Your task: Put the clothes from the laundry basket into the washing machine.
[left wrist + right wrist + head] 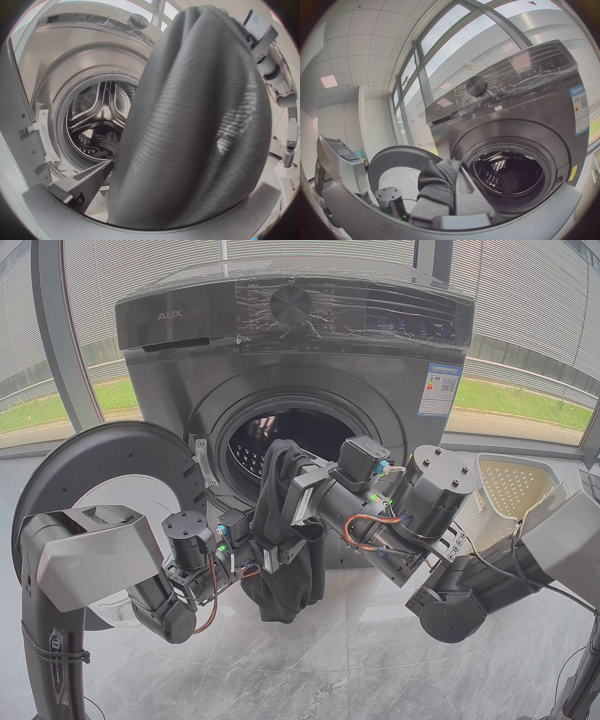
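Observation:
A black garment (289,540) hangs in front of the washing machine's open drum (294,434), held by my right arm. My right gripper (289,472) is at the garment's top, level with the drum mouth, shut on the cloth (437,181), which drapes over its fingers (470,193). My left gripper (282,555) is lower down, open at the garment's middle. One of its fingers (90,178) shows beside the cloth (193,125); the other is hidden. Another dark garment (104,143) lies inside the drum.
The round door (100,471) stands swung open to the left of the drum. A white laundry basket (512,490) sits on the floor to the right of the machine, behind my right arm. Grey tiled floor lies in front.

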{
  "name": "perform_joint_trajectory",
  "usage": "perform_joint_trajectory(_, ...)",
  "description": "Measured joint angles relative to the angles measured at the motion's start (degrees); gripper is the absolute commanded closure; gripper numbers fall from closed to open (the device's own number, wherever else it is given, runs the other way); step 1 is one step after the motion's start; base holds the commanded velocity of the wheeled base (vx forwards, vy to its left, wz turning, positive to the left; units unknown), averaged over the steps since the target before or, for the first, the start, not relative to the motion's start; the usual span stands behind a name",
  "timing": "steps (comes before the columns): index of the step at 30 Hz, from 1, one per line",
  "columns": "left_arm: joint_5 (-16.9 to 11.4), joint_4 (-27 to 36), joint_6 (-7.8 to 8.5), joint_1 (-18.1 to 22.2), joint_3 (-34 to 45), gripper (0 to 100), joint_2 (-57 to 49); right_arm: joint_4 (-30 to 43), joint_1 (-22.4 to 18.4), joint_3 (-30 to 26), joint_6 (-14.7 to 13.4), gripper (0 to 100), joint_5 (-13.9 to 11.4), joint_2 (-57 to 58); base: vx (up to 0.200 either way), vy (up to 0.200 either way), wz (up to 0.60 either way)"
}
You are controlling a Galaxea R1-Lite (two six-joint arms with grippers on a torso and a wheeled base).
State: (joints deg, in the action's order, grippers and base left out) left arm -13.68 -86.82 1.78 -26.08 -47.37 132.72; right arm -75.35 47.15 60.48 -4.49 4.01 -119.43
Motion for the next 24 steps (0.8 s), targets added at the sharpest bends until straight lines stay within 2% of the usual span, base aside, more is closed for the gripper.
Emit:
perform_joint_trajectory(2, 0.4, 0.0, -0.01, 0.2, -0.7, 0, 0.9, -0.5, 0.2, -0.1, 0.2, 100, 1.0, 0.0, 0.000, 0.000, 0.00)
perform_joint_trajectory(3, 0.9, 0.0, -0.01, 0.2, -0.9, 100, 1.2, -0.8, 0.3, -0.2, 0.4, 100, 1.6, 0.0, 0.000, 0.000, 0.00)
perform_joint_trajectory(6, 1.7, 0.1, -0.09, 0.5, -1.1, 100, 2.0, -1.0, 0.0, -0.3, 0.6, 100, 2.3, 0.0, 0.000, 0.000, 0.00)
perform_joint_trajectory(14, 1.5, 0.0, 0.02, 0.8, 0.2, 100, 2.3, -0.9, -2.1, 0.0, 0.7, 100, 2.6, 0.1, 0.000, 0.000, 0.00)
perform_joint_trajectory(24, 0.6, 0.0, 0.21, -0.5, 7.3, 100, -4.2, -0.6, -7.1, 1.4, 0.7, 100, 2.7, -0.8, 0.000, 0.000, 0.00)
